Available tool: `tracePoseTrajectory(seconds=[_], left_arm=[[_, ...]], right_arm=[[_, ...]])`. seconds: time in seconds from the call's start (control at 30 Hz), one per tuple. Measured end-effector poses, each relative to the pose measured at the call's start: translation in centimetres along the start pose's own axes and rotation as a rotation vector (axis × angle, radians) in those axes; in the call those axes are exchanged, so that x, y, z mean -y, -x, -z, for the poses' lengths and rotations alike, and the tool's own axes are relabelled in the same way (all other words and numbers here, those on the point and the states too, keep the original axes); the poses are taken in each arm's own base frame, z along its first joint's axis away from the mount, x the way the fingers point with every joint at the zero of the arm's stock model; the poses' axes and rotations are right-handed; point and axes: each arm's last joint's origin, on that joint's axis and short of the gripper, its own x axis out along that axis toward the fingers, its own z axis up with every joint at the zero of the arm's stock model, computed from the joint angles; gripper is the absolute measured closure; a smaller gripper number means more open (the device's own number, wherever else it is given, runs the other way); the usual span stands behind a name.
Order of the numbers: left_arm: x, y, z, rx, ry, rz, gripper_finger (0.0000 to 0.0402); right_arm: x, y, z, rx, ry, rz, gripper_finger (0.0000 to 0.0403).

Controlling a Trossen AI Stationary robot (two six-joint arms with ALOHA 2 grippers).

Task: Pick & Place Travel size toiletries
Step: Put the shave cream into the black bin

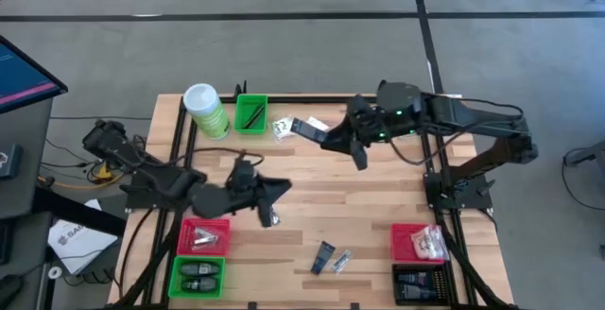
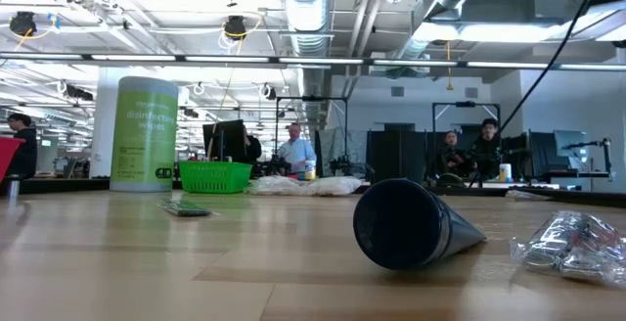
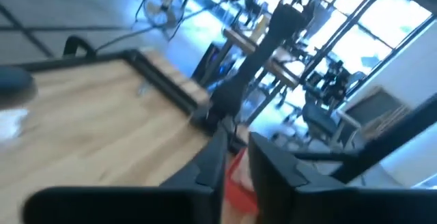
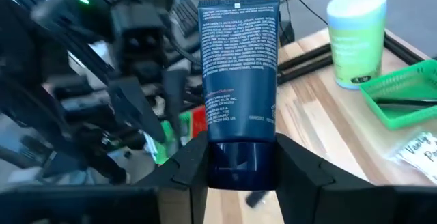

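My right gripper hangs above the table's far middle, shut on a dark blue tube with white print. My left gripper is raised over the table's left half and points toward the right edge. Its fingers stand a narrow gap apart with nothing between them. A small dark and silvery packet lies flat on the table just near of it. Another dark tube and a clear crinkly sachet lie on the table by the near edge. White sachets lie at the far middle. My right gripper pinches the blue tube's cap end between its two fingers. The tube runs on straight ahead of the fingers to its flat crimped end. The fingers come from the table's right, slanting slightly down. The tube is lifted clear of the table.
A tall green canister and a green bin stand at the far left. A red bin and a green bin stand near left. A red bin and a black bin stand near right.
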Motion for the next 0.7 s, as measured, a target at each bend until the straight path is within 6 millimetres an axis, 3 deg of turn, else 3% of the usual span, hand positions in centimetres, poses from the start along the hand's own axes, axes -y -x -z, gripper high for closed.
tracePoseTrajectory(seconds=[0.17,0.4,0.57,0.7], left_arm=[[0.2,-2.6,-0.3,0.084,-0.018,0.024,0.0266],[0.6,-3.7,-2.1,0.209,-0.007,0.099,0.0178],[-0.4,-5.3,-4.4,0.253,0.068,0.257,0.0142],[-0.7,-6.0,-5.1,0.291,0.095,0.308,0.0129]], right_arm=[[-0.4,1.4,-0.4,0.031,-0.031,-0.044,0.0285],[-1.2,2.8,-0.6,0.064,-0.063,-0.102,0.0284],[-2.7,2.6,-0.7,0.110,-0.040,-0.179,0.0281],[-3.3,2.4,-0.8,0.128,-0.062,-0.215,0.0285]])
